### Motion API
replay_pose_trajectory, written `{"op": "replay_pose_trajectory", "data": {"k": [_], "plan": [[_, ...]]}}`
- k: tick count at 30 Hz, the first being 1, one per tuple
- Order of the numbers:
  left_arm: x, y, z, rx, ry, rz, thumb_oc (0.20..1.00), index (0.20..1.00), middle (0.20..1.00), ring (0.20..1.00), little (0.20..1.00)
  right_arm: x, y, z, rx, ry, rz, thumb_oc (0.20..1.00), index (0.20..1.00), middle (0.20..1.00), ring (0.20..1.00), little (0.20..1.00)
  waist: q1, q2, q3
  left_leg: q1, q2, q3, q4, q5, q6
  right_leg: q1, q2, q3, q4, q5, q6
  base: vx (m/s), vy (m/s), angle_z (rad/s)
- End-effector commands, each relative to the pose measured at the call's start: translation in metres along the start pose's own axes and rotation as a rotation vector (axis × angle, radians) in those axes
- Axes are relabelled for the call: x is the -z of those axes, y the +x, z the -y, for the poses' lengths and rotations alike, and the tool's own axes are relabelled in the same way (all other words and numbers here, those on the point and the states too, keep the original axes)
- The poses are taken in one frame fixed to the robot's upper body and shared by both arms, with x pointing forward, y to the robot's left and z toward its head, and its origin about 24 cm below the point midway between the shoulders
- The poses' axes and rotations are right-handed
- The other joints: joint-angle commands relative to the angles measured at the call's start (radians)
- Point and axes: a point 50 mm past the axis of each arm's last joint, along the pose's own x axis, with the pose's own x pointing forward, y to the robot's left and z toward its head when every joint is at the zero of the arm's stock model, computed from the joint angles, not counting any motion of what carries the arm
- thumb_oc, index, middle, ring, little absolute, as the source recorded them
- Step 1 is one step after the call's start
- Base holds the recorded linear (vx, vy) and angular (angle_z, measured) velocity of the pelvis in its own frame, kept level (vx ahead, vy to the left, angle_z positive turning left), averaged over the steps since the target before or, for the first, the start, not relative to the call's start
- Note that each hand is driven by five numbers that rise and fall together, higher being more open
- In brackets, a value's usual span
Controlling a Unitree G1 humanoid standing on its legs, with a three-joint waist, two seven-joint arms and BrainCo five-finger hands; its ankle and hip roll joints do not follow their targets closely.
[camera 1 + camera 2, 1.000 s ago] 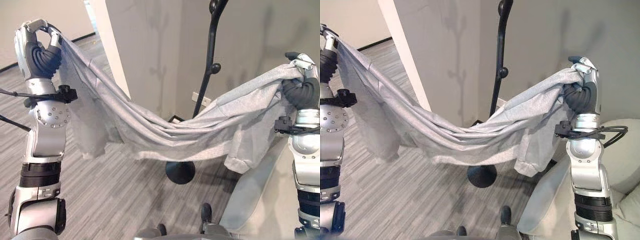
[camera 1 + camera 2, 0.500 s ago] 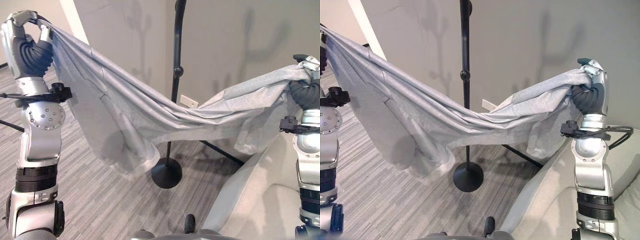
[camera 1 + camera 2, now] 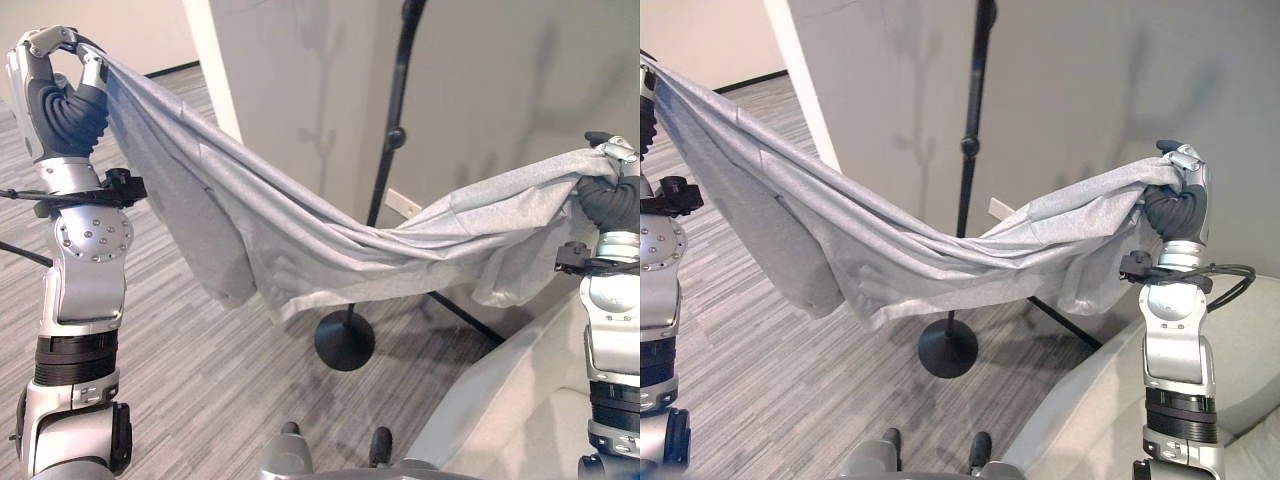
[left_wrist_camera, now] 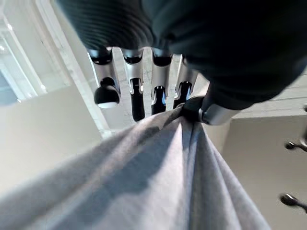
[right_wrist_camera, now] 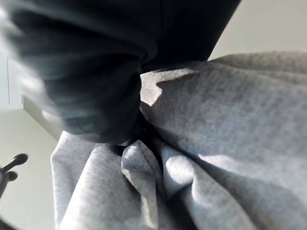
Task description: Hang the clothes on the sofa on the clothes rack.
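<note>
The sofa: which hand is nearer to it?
Right. The right hand holds the grey garment directly above the sofa; the left hand grips its other end, over open floor.

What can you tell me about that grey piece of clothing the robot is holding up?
The grey garment is soft, plain knit cloth, stretched wide in the air. The left hand pinches one end high, the right hand clutches the other. Its middle sags in folds before the black clothes rack, and loose parts hang down near each end.
</note>
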Motion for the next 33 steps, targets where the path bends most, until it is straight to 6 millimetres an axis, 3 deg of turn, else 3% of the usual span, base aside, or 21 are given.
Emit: {"op": "replay_pose_trajectory", "data": {"k": [1, 5, 9, 14, 17, 24, 33], "plan": [[-0.009, 0.01, -0.015, -0.064, 0.012, 0.076, 0.2, 0.2, 0.2, 0.2, 0.2, -0.033, 0.01, 0.017, 0.066, 0.026, 0.18, 0.2, 0.2, 0.2, 0.2, 0.2, -0.004, 0.05, -0.078, 0.08, 0.037, -0.008, -0.189, 0.077, -0.005, 0.11, 0.007, -0.012, 0.009, -0.003, -0.014, 0.06, 0.16, -0.31], [-0.013, 0.007, -0.016, -0.064, -0.023, 0.09, 0.2, 0.2, 0.2, 0.2, 0.2, -0.044, 0.007, 0.012, 0.029, 0.079, 0.225, 0.2, 0.2, 0.2, 0.2, 0.2, -0.002, 0.041, -0.083, 0.101, 0.018, 0.004, -0.189, 0.07, -0.005, 0.115, -0.014, -0.017, 0.009, 0.01, -0.013, 0.05, 0.143, -0.14], [-0.014, -0.014, -0.02, -0.066, -0.173, 0.048, 0.2, 0.2, 0.2, 0.2, 0.2, -0.038, 0.004, 0.015, 0.065, 0.097, 0.198, 0.2, 0.2, 0.2, 0.2, 0.2, -0.006, 0.056, -0.096, 0.114, 0.008, 0.008, -0.189, 0.076, -0.004, 0.118, -0.03, -0.028, 0.009, 0.02, -0.007, 0.04, 0.131, -0.03], [-0.017, -0.03, -0.03, -0.082, -0.28, 0.037, 0.2, 0.2, 0.2, 0.2, 0.2, -0.04, -0.001, 0.029, 0.14, 0.081, 0.21, 0.2, 0.2, 0.2, 0.2, 0.2, -0.009, 0.072, -0.111, 0.116, 0.002, 0.006, -0.189, 0.081, -0.003, 0.117, -0.035, -0.031, 0.009, 0.024, -0.004, 0.02, 0.066, -0.02], [-0.023, -0.035, -0.041, -0.149, -0.345, 0.055, 0.2, 0.2, 0.2, 0.2, 0.2, -0.053, -0.002, 0.041, 0.212, 0.065, 0.27, 0.2, 0.2, 0.2, 0.2, 0.2, -0.008, 0.086, -0.123, 0.114, -0.001, 0.005, -0.189, 0.087, -0.003, 0.114, -0.04, -0.037, 0.009, 0.024, 0.0, 0.02, 0.067, 0.0], [-0.035, -0.021, -0.065, -0.346, -0.309, 0.144, 0.2, 0.2, 0.2, 0.2, 0.2, -0.077, 0.002, 0.054, 0.326, 0.033, 0.375, 0.2, 0.2, 0.2, 0.2, 0.2, -0.002, 0.097, -0.142, 0.113, -0.003, 0.002, -0.189, 0.089, -0.001, 0.113, -0.045, -0.039, 0.009, 0.02, 0.008, 0.01, 0.011, -0.01], [-0.049, 0.007, -0.079, -0.437, -0.24, 0.246, 0.2, 0.2, 0.2, 0.2, 0.2, -0.091, 0.023, 0.067, 0.375, -0.072, 0.449, 0.2, 0.2, 0.2, 0.2, 0.2, 0.005, 0.096, -0.153, 0.113, -0.003, 0.003, -0.189, 0.088, -0.005, 0.114, -0.048, -0.047, 0.009, 0.019, 0.015, 0.0, 0.0, 0.0]]}}
